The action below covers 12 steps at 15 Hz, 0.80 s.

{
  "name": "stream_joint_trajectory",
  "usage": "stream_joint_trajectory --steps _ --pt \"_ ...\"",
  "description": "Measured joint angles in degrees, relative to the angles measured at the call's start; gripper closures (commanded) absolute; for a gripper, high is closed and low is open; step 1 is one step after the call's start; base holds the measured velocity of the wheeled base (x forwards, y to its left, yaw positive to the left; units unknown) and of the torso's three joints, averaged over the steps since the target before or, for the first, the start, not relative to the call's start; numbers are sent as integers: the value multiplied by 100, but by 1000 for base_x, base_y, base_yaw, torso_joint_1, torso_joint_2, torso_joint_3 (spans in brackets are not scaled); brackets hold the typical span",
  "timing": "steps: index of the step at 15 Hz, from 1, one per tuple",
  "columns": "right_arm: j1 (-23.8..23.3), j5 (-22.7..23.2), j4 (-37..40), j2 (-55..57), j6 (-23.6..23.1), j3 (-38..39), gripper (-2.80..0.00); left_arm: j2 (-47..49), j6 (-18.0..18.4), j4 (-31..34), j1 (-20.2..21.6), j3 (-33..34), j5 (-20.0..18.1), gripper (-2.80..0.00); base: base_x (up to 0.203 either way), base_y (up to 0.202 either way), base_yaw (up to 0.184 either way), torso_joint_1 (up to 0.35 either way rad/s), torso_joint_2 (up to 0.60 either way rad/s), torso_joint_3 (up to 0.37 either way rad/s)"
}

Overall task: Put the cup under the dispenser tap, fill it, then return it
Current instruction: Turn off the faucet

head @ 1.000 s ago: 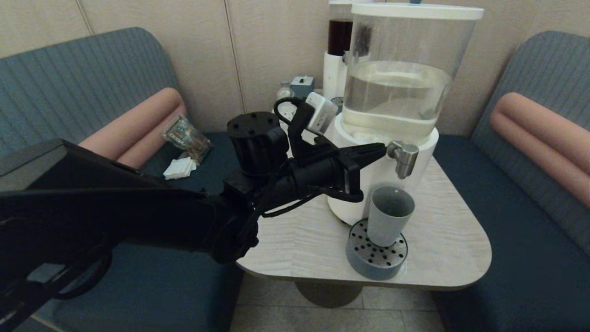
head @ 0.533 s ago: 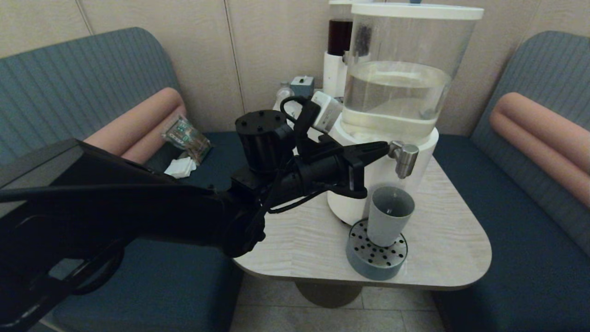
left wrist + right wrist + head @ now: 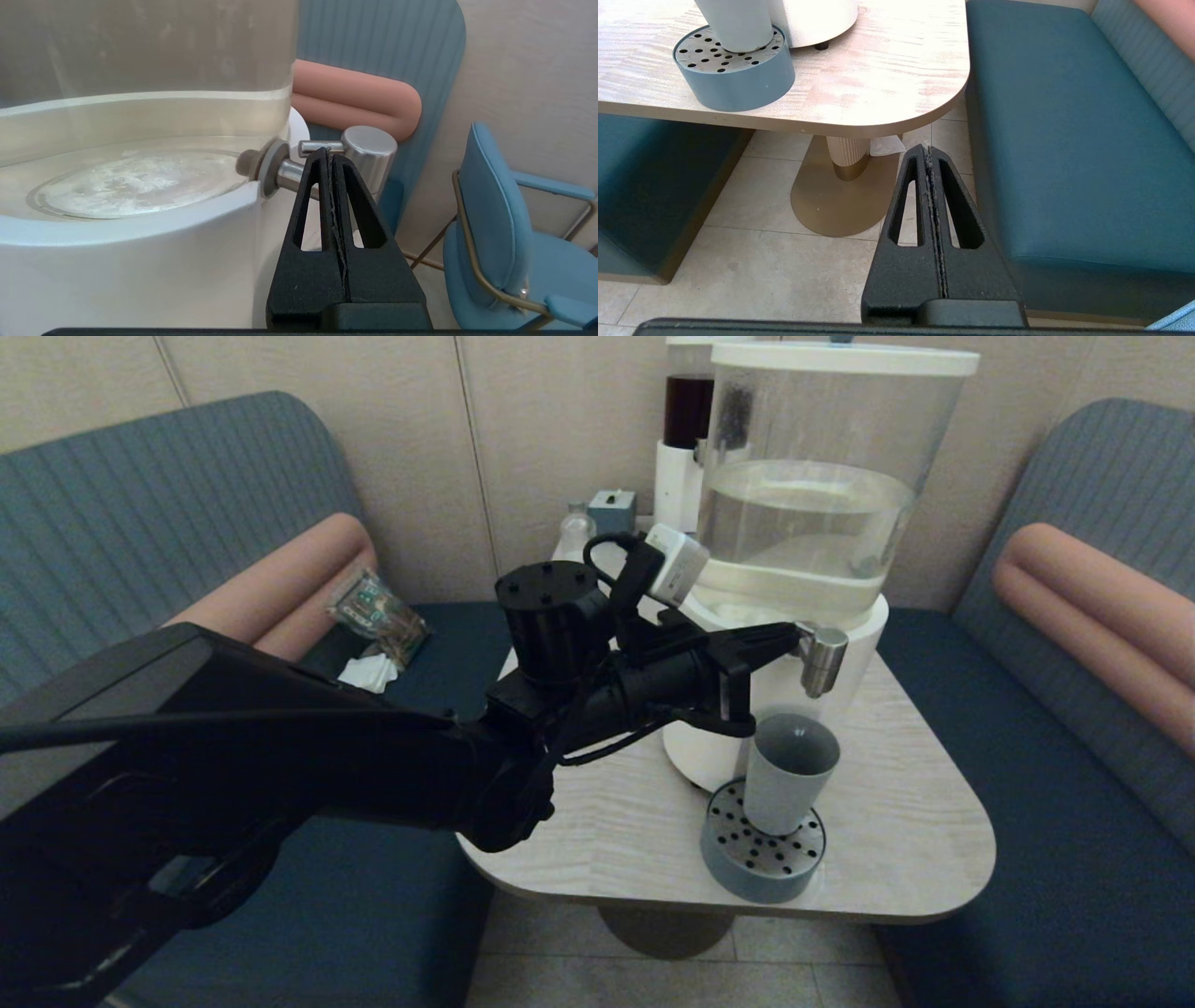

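The grey-blue cup [image 3: 789, 770] stands upright on the round perforated tray [image 3: 761, 863], directly below the steel dispenser tap [image 3: 822, 658]. My left gripper [image 3: 789, 637] is shut with nothing in it, and its tips touch the small lever pin on the tap's left side. In the left wrist view the shut left gripper [image 3: 329, 151] meets that pin beside the tap [image 3: 369, 151]. I cannot tell whether water is running. My right gripper [image 3: 927, 149] is shut and hangs low over the floor off the table's near right corner, with the cup [image 3: 738, 23] and tray [image 3: 733, 74] ahead of it.
The big clear-tank dispenser [image 3: 812, 476] fills the table's [image 3: 896, 803] back. A slimmer dark-tank dispenser [image 3: 686, 420], a small clear bottle [image 3: 574, 527] and a small box stand behind it. Blue benches flank the table. Packets lie on the left bench [image 3: 378, 611].
My left arm has moved right and slightly forward, bringing its shut tips from just short of the tap up against the lever pin. Cup and tray have not moved.
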Motion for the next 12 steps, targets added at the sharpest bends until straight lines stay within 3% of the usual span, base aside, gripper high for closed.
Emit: stream_joint_trajectory --steps 12 --pt "-2 1 -1 0 -2 0 0 241 4 146 -12 -441 -24 0 0 0 0 0 0 0"
